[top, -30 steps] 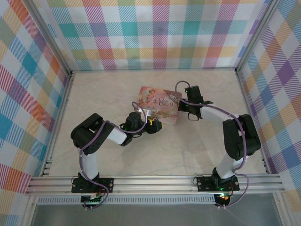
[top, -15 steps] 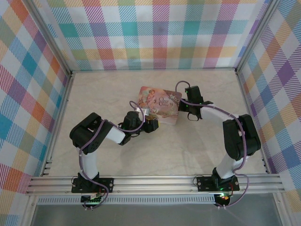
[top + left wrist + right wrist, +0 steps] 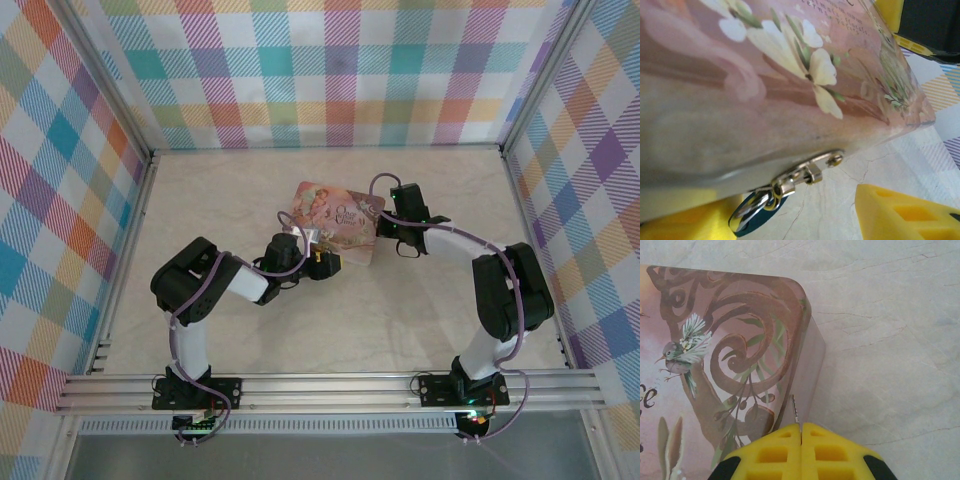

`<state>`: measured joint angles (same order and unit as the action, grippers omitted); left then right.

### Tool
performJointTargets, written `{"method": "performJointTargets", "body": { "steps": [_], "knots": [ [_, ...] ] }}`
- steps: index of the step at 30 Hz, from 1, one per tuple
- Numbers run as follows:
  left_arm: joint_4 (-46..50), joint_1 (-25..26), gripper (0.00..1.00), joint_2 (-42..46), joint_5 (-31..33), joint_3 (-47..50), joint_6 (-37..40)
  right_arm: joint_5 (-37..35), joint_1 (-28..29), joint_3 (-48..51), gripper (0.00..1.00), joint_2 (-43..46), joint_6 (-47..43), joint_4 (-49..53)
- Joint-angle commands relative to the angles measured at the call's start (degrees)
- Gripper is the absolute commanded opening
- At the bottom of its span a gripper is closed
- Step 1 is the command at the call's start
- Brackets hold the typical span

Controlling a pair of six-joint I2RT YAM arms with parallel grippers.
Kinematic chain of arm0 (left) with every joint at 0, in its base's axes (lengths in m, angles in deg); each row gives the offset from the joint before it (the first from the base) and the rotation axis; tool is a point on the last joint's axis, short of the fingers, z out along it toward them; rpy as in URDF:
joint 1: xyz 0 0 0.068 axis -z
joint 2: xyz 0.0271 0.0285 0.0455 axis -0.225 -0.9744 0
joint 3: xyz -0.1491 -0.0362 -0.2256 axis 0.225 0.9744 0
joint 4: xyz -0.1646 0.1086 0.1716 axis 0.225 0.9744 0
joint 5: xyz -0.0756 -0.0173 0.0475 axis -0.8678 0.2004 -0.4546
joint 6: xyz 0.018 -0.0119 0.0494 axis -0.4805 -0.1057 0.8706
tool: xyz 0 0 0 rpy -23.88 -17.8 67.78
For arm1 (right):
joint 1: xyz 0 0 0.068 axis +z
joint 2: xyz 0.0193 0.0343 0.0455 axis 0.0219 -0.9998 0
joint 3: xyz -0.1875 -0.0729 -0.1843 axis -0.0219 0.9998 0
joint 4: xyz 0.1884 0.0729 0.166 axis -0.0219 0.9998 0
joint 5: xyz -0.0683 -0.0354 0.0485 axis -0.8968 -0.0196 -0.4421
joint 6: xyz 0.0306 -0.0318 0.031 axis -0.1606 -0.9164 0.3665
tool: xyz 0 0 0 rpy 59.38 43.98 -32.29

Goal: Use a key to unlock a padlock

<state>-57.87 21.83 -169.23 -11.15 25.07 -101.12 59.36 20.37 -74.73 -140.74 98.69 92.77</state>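
A pink flowered tin box lies mid-table. On its near-left edge a silver hasp carries the padlock, a small silver ring with a dark blue body, hidden from above by my left gripper. My left gripper stands open at that edge, its yellow fingers on either side of the hasp and padlock. My right gripper sits at the box's right corner, shut on the key, whose thin blade sticks out past the fingertips.
The pale marble-patterned table is walled by checked panels on three sides. An aluminium rail runs along the near edge by the arm bases. Bare table lies left of and behind the box.
The left gripper's jaws narrowed a little, shifting slightly at the box's edge. The right gripper edged a little left towards the box, still shut on the key.
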Motion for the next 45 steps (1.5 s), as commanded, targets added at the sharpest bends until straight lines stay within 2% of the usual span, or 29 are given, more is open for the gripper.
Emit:
{"method": "performJointTargets", "body": {
  "steps": [1,10,20,23,26,32,37,45],
  "knots": [
    [-1.32,-0.19,0.58,-0.22,0.11,0.13,-0.34,2.04,1.58,1.15,0.00,0.89,0.28,0.73],
    [-0.72,-1.95,0.43,1.28,-0.48,2.11,-0.02,2.39,1.57,1.73,0.00,0.80,0.81,0.11],
    [1.17,-3.35,0.46,3.12,0.04,2.98,0.09,2.00,1.57,2.34,0.00,1.19,0.72,0.02],
    [1.65,-3.85,0.43,3.75,-0.12,3.43,0.44,2.10,1.58,2.39,0.00,1.13,0.76,-0.15],
    [2.42,-3.98,0.36,3.78,-0.91,3.09,0.70,2.31,1.58,2.38,0.00,1.13,0.96,-0.36],
    [3.01,-3.98,0.31,2.71,-2.02,1.73,0.45,2.57,1.59,2.71,0.00,1.30,0.98,-0.67],
    [3.39,-3.98,0.31,2.26,-2.63,0.76,0.61,2.71,1.62,3.01,0.00,1.56,1.07,-0.75],
    [4.92,-4.02,0.22,2.50,-3.11,0.04,1.12,2.66,1.75,2.92,0.00,1.46,1.07,-0.77]
  ]
}}
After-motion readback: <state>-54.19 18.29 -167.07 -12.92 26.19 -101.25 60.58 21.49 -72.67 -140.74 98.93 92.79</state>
